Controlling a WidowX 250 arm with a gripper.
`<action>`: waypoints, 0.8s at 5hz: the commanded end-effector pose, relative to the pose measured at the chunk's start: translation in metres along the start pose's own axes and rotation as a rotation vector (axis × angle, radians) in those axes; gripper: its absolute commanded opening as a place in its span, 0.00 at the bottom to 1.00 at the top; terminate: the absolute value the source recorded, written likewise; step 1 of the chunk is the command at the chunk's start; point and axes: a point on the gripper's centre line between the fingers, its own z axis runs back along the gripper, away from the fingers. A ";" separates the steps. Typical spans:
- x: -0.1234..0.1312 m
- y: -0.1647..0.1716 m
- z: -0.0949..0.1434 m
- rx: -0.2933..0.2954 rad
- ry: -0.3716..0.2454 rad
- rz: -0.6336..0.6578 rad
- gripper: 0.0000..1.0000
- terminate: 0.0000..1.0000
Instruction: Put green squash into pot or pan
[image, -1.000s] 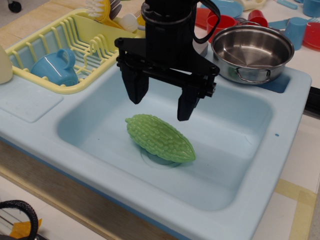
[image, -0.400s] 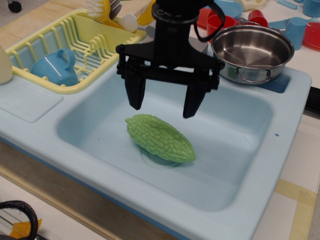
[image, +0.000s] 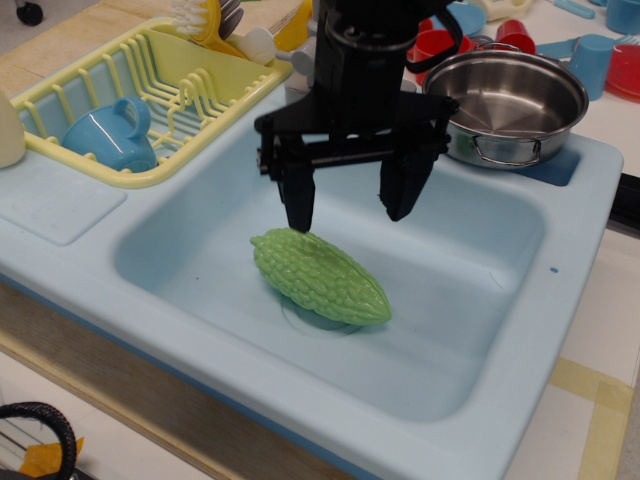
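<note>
The green squash lies on its side over the drain in the light blue sink basin, its pointed ends to the upper left and lower right. My black gripper hangs open just above and behind the squash, one finger near its left end, the other past its middle. It holds nothing. The shiny steel pot stands empty on the sink's back right corner, its wire handle toward the basin.
A yellow dish rack with a blue cup sits at the back left. Red cups and blue cups stand behind the pot. The sink's front rim runs along the near side.
The gripper has turned about its vertical axis and shifted right, toward the pot side. Its fingers stay open. The squash has not moved.
</note>
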 end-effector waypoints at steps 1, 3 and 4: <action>0.004 0.002 -0.006 -0.061 -0.070 0.133 1.00 0.00; 0.008 0.006 -0.041 -0.076 -0.021 0.189 1.00 0.00; 0.006 0.007 -0.058 -0.089 0.007 0.181 1.00 0.00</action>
